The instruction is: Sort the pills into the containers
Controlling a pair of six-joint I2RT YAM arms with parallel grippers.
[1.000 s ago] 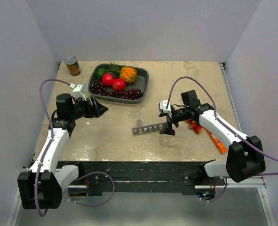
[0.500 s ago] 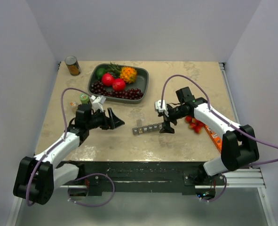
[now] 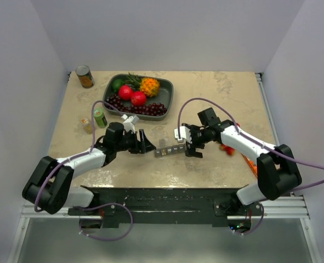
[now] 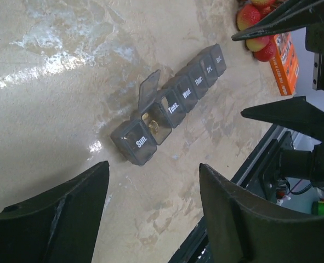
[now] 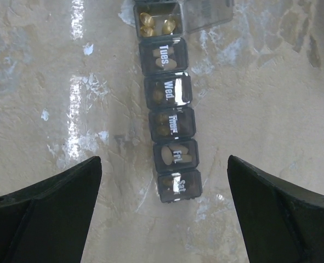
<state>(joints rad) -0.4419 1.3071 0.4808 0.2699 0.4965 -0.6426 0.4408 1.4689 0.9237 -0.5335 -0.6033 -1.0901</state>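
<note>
Far left: one tin can (image 3: 84, 76). Nearer, two small bottles: green one (image 3: 100, 118), tan one (image 3: 87, 126). One fruit tray (image 3: 168, 96) far centre.

Left gripper (image 3: 146, 144) low over table, jaws well apart, nothing between them, touching nothing (strip lies just ahead of it).

One pill strip (image 3: 170, 149), centre near: seven compartments in row, six lids down, one lid (image 4: 149, 87) up beside Sun end, golden capsules (image 5: 156, 24) inside.

Right gripper (image 3: 192, 147) over Sat end, jaws spread wide either side of strip, holding nothing.

Right: red pieces (image 3: 227, 148) (count unclear), one orange box (image 3: 253, 166).

Containers (image 4: 186, 90) rd: Sun, Tues, Wed, Thur, Fri, Sat.
</note>
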